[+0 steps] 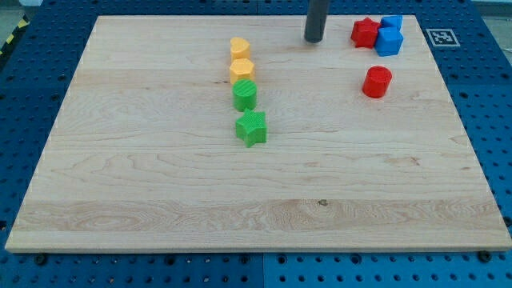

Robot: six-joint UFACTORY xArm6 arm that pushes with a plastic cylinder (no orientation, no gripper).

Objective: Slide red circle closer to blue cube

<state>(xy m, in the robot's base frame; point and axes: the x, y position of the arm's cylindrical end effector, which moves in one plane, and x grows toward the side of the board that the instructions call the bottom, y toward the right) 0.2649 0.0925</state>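
The red circle (377, 82) sits on the wooden board at the view's right, below the blue blocks. The blue cube (389, 41) stands near the view's top right, touching a second blue block (392, 22) behind it and a red star-like block (366, 32) to its left. My tip (313, 39) is down on the board near the view's top, left of the red star-like block and up-left of the red circle, touching no block.
A column of blocks stands left of centre: a yellow heart-like block (239, 47), a yellow hexagon (242, 70), a green circle (245, 94) and a green star (251, 127). The board's right edge (458, 120) lies beyond the red circle.
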